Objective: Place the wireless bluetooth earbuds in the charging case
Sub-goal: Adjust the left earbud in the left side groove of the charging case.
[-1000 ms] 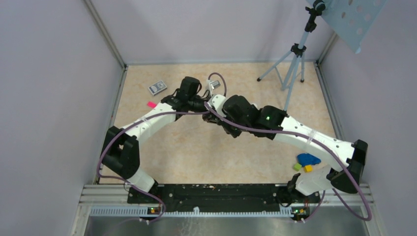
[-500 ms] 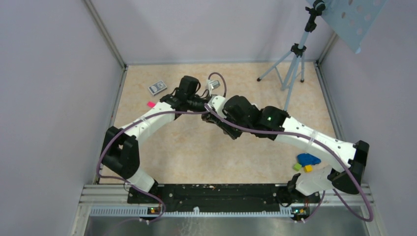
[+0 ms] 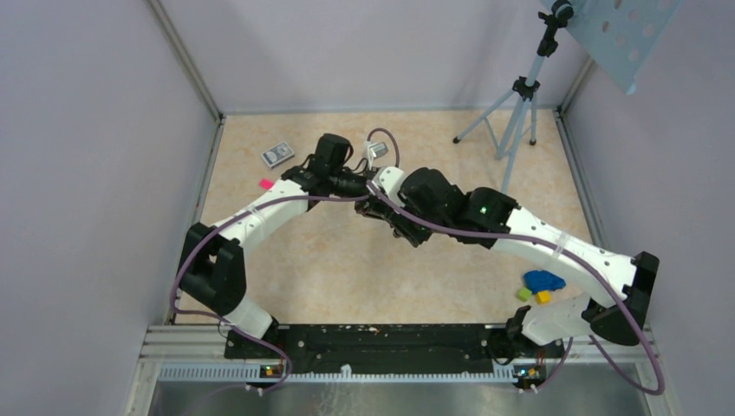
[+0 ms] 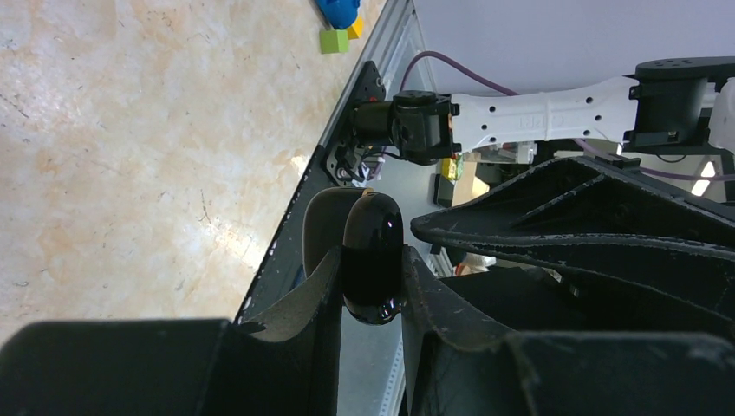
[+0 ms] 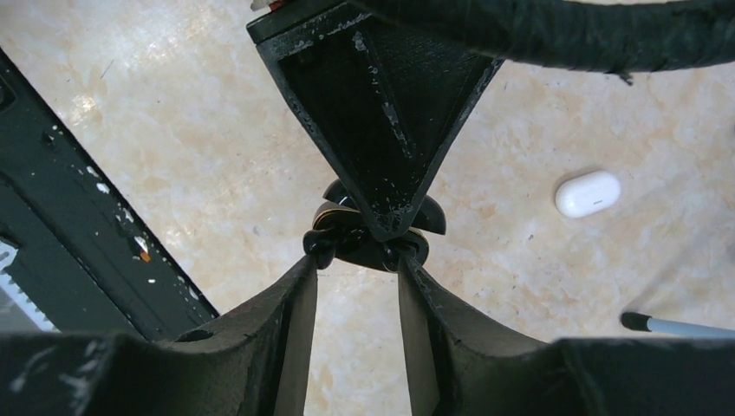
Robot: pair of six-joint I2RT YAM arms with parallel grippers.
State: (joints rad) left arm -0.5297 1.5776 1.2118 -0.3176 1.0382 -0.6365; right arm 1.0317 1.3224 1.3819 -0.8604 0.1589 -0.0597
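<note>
Glossy black pebble-shaped charging case (image 4: 373, 230) clamped in my left gripper (image 4: 370, 270) mid-frame; right gripper (image 5: 360, 258) narrow around it, grip I cannot tell

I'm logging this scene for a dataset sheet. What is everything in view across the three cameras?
charging case: one, glossy black, clamped between the left gripper's fingers
earbuds: none visible in any view
pill-shaped object: one, white, lying on the table
small box: one, grey, far left of the table
pink piece: one, by the left wall
blue object, green block, yellow block: one each, clustered by the right arm's base
tripod: one, grey, far right corner
perforated panel: one, pale blue, above the tripod
left gripper: black fingers, shut on the case, mid-table
right gripper: black fingers, tips at the case; grip unclear
</note>
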